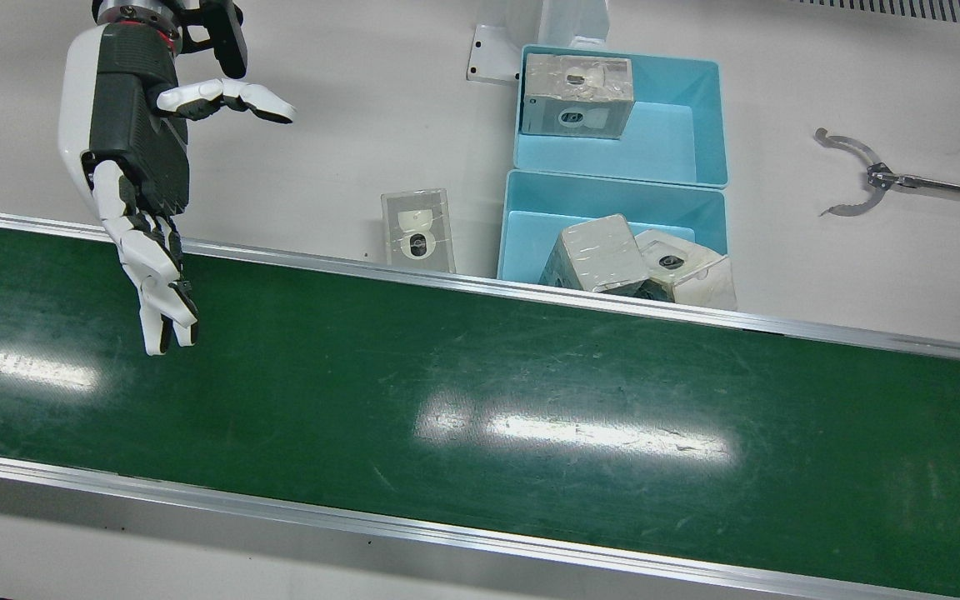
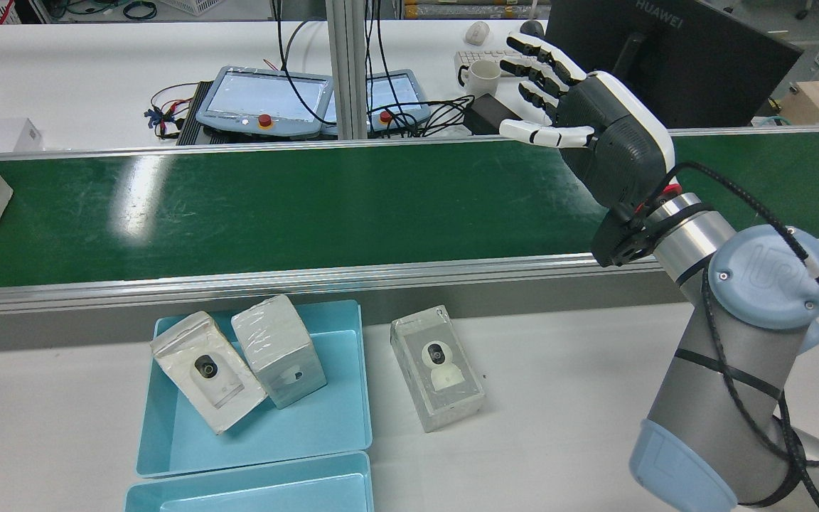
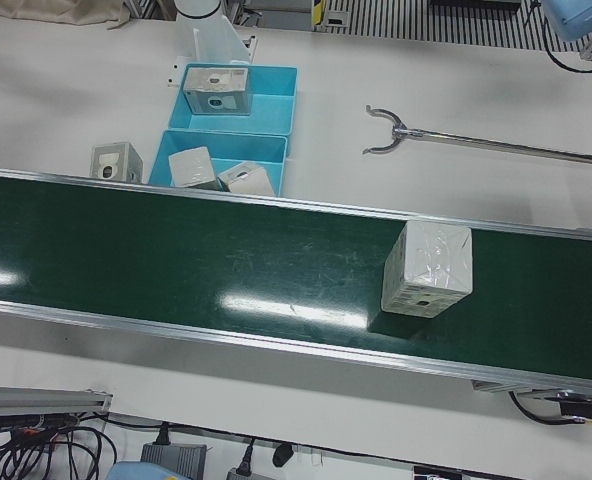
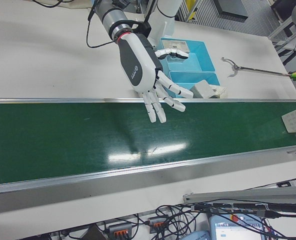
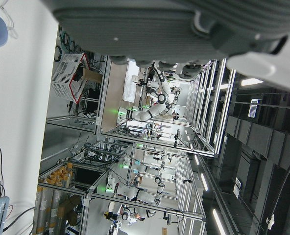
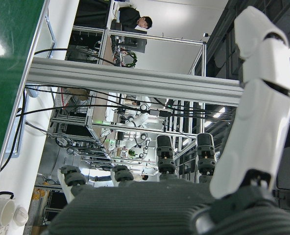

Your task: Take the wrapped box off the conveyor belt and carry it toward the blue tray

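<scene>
Fingers of my right hand (image 1: 142,179) spread wide, empty, above the belt's (image 1: 480,392) near rail; box (image 3: 428,268) rides well apart; left hand's fingers unclear.

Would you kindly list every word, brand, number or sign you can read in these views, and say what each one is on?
"HUAWEI": on the back of the black monitor behind the conveyor belt, rear view.
Raised logo on the right arm's blue joint cap: not legible.
Print on the wrapped boxes, such as the wrapped box on the belt: too small to read.
Screens of the two teach pendants: too blurred to read.
</scene>
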